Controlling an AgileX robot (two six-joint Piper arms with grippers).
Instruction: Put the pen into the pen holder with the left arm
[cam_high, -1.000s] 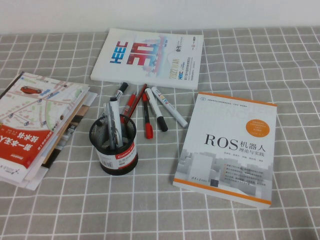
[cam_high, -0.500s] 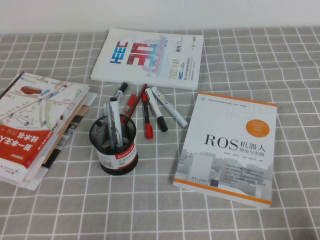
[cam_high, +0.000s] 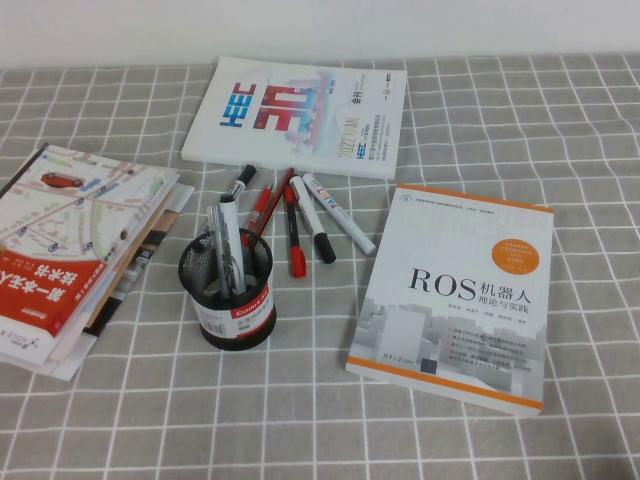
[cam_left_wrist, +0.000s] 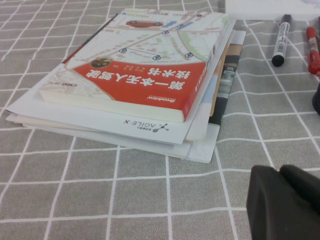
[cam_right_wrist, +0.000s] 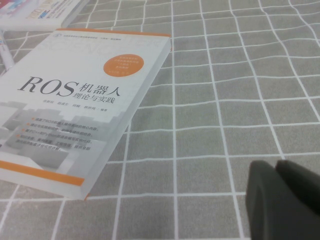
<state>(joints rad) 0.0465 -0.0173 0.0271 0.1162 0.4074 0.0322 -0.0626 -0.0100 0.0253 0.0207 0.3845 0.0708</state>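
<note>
Worktop (cam_high: 560, 130): flat surface under grey cloth with a white grid; cut off on every side but the far one in the high view.

Stack of books (cam_high: 70, 255): lies at the robot's left. The top cover shows a street map over a red band with white Chinese characters. A white sheet beneath reads "AGILE X" in the left wrist view. The lower layers are mostly hidden.

ROS book (cam_high: 455, 295): white softcover with orange edge strips and an orange disc, printed "ROS" with Chinese characters. It lies at the right. Its small print is too fine to read.

HEEC booklet (cam_high: 300, 115): white, glossy, printed "HEEC" mostly in blue beside large red-and-blue numerals; at the far centre.

Pen holder (cam_high: 227, 290): black wire-mesh cylinder with a red-and-white label band at its base; band text unreadable. It stands upright between the stack and the ROS book.

Pen (cam_high: 232, 245): white-grey barrel standing inside the pen holder, its lower part screened by the mesh.

Loose markers (cam_high: 310, 225): black-capped and red-capped, fanned on the cloth just behind the pen holder.

Left gripper (cam_left_wrist: 287, 202): dark and matte, seen only in the left wrist view, low over the cloth near the stack; fingers pressed together, holding nothing.

Right gripper (cam_right_wrist: 285, 197): same make, seen only in the right wrist view beside the ROS book; fingers pressed together.
</note>
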